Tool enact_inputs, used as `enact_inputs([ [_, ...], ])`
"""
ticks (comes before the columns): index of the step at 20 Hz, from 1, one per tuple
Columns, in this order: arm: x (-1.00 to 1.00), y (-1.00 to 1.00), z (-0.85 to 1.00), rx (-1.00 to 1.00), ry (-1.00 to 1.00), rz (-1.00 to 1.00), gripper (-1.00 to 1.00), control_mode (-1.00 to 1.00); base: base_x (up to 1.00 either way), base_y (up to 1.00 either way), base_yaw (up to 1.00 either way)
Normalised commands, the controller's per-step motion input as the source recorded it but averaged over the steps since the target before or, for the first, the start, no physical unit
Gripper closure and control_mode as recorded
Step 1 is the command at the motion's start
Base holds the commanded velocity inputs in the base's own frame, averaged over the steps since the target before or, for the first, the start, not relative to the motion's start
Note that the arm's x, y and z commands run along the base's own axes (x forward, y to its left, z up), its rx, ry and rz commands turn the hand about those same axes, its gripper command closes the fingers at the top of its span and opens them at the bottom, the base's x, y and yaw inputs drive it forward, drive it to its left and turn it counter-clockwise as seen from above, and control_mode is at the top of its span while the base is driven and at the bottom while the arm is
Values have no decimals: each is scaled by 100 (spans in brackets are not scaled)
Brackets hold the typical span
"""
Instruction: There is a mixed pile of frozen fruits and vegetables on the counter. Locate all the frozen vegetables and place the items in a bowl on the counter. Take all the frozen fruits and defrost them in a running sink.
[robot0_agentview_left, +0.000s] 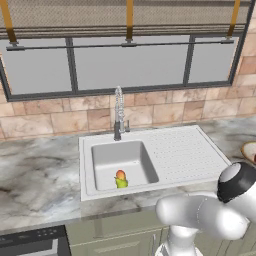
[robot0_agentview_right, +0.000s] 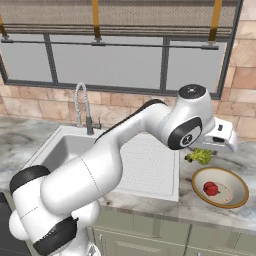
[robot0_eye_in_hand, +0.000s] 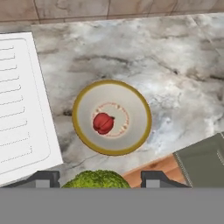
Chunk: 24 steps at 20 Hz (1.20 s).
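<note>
My gripper (robot0_eye_in_hand: 99, 179) is shut on the green broccoli (robot0_eye_in_hand: 96, 179), which hangs in the air above the counter (robot0_eye_in_hand: 175, 78). In the right base view the broccoli (robot0_agentview_right: 200, 156) hangs under the hand, just above and left of the tan bowl (robot0_agentview_right: 235, 197). A small red piece (robot0_eye_in_hand: 103, 123) lies in the middle of the bowl (robot0_eye_in_hand: 78, 127). Two frozen fruits, an orange-red one (robot0_agentview_left: 120, 174) on a yellow-green one (robot0_agentview_left: 122, 183), rest in the sink (robot0_agentview_left: 107, 160) basin.
The ribbed drainboard (robot0_eye_in_hand: 22, 109) lies left of the bowl. A chrome spring faucet (robot0_agentview_left: 118, 112) stands behind the basin, with brick wall and windows beyond. The wooden floor and a grey-green cabinet show past the counter's front edge.
</note>
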Motion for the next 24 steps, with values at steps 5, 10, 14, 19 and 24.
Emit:
enact_inputs([
  [5, -3, -33, -33, 5, 0, 0, 100, -100, 0, 0, 0],
  [10, 0, -23, -26, 3, 0, 0, 100, -100, 0, 0, 0],
  [14, 0, -11, -16, 2, 0, 0, 100, -100, 0, 0, 0],
  [19, 3, -7, -13, 2, 0, 0, 100, -100, 0, 0, 0],
  [24, 12, 0, -13, 2, 0, 0, 100, -100, 0, 0, 0],
])
